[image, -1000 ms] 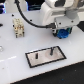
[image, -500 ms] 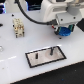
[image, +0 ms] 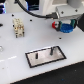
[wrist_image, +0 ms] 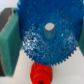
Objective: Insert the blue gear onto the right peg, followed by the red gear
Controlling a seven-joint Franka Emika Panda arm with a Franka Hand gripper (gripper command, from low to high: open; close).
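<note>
Fingers [image: 64, 25] of the arm sit low over the blue gear [image: 65, 26], at the far side of the desk [image: 15, 60] toward the exterior view's right. In the wrist view the blue gear [wrist_image: 47, 37] fills almost the whole picture, flat, with its centre hole facing the camera, and the red gear [wrist_image: 41, 72] lies just beside its rim, touching or nearly so. The fingers are already pinching the blue gear; the tips are visible in the wrist view. A green finger pad sits next to the blue gear.

The white plate [image: 46, 55] with black border lies well apart from the fingers, nearer to the camera and toward the exterior view's left. The right peg [image: 51, 49] stands upright on it. I judge the coming move must carry the blue gear that way, keeping it flat so the hole meets the upright peg.
</note>
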